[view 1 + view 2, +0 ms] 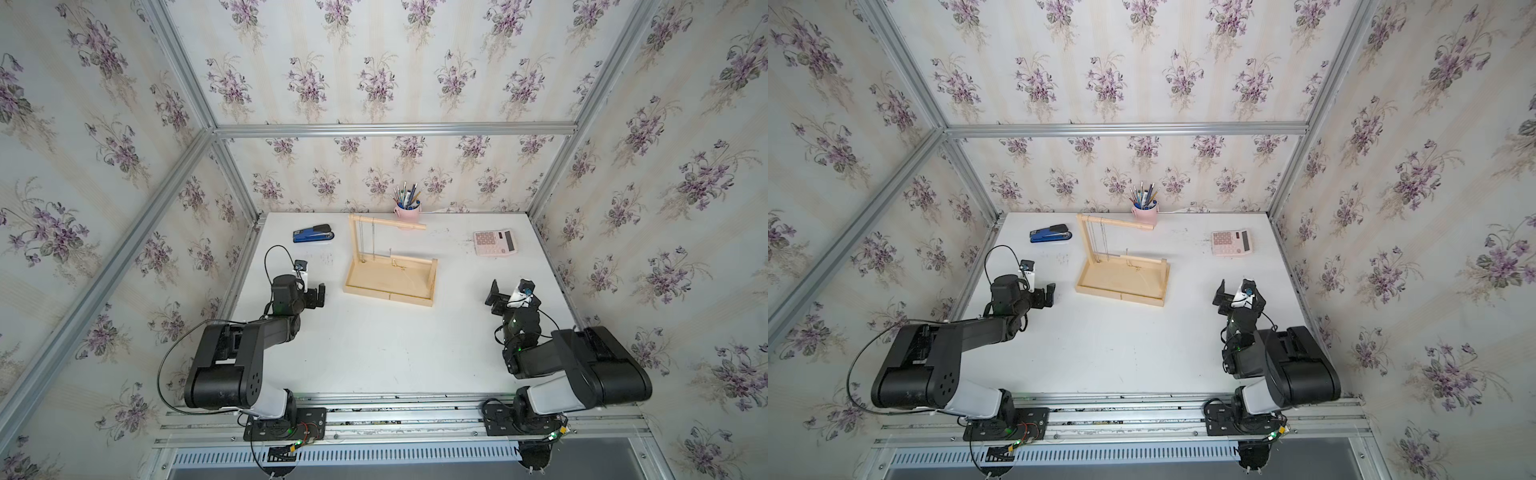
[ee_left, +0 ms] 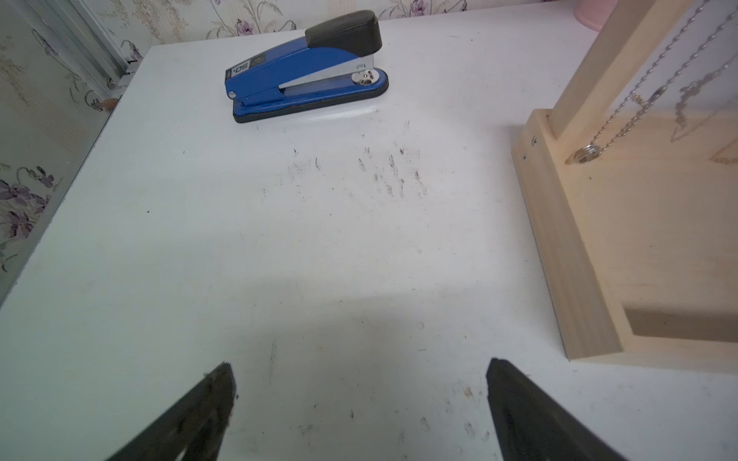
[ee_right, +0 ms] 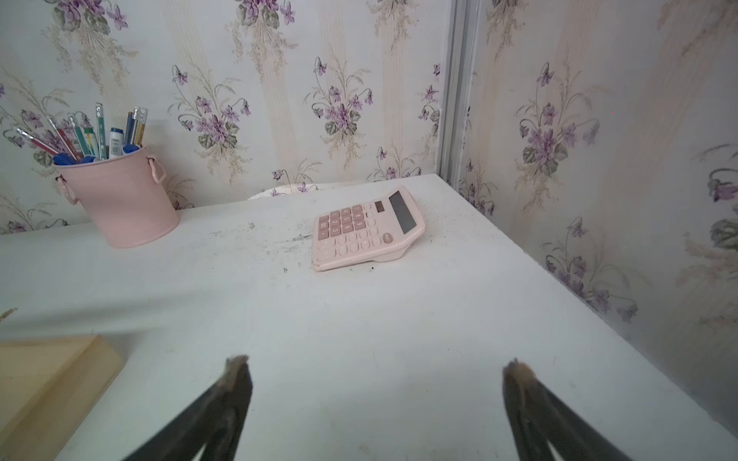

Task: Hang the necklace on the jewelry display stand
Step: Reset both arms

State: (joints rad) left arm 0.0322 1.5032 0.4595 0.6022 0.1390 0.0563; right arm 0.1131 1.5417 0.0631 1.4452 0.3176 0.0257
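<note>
The pale wooden jewelry display stand (image 1: pixel 430 286) (image 1: pixel 1163 291) stands mid-table, post at its left end, top bar reaching right. A beaded silver necklace (image 2: pixel 623 103) with a ring pendant hangs from the bar beside the post, a finer chain (image 1: pixel 374 241) next to it. Another thin chain (image 1: pixel 400 266) lies in the tray by its back wall. My left gripper (image 1: pixel 318 296) (image 2: pixel 359 365) is open and empty, left of the tray over bare table. My right gripper (image 1: pixel 494 297) (image 3: pixel 377 361) is open and empty too, right of the tray.
A blue stapler (image 1: pixel 313 233) (image 2: pixel 307 68) lies at the back left. A pink calculator (image 1: pixel 495 242) (image 3: pixel 367 229) lies at the back right. A pink pen cup (image 1: pixel 406 212) (image 3: pixel 120 195) stands behind the stand's bar. Papered walls close three sides.
</note>
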